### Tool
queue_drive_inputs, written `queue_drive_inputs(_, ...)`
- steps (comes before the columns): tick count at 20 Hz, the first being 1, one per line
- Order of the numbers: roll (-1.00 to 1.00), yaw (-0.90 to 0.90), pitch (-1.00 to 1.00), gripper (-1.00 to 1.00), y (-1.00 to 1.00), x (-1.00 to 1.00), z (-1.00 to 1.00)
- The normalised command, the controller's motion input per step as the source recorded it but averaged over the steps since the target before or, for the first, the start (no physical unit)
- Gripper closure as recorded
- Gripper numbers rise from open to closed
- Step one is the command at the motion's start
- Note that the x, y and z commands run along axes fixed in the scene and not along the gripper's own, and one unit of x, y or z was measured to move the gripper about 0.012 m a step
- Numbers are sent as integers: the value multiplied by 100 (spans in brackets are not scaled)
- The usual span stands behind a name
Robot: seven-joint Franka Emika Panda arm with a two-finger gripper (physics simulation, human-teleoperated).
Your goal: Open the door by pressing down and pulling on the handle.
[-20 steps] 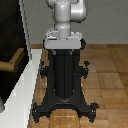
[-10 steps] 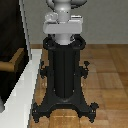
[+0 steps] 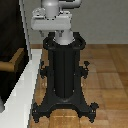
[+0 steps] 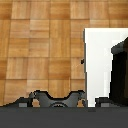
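The door (image 3: 10, 35) is a tall dark panel at the exterior view's left, and it stands in its white frame (image 3: 27, 85). The brass-brown handle (image 3: 12, 63) sticks out of the door about halfway up. The door also shows in the wrist view (image 4: 120, 70) as a dark slab beside the white frame (image 4: 97, 60). I cannot make out the handle there. My grey-white arm (image 3: 52, 20) rises above the black pedestal. My gripper (image 4: 64, 118) shows only as a dark grey band along one edge of the wrist view, with its two open fingers visible at the band's left and right. It is well away from the handle.
The black robot pedestal (image 3: 64, 75) stands in the middle on a spread-legged base (image 3: 65, 107), close beside the white frame. The base also shows in the wrist view (image 4: 57, 99). Wooden floor (image 3: 107, 75) surrounds it.
The arm's upper links have turned and shifted a little toward the exterior view's left, toward the door. The door and handle have not moved.
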Motion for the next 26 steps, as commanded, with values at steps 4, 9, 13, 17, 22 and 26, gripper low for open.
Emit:
queue_drive_inputs(4,0,0,0,-100,-75,0,0)
queue_drive_inputs(9,0,0,0,-100,-60,0,0)
queue_drive_inputs(13,0,0,0,-100,-75,0,0)
queue_drive_inputs(17,0,0,0,-100,-50,0,0)
queue_drive_inputs(22,0,-9,0,-100,-20,0,0)
queue_drive_inputs(26,0,-11,0,-100,0,0,0)
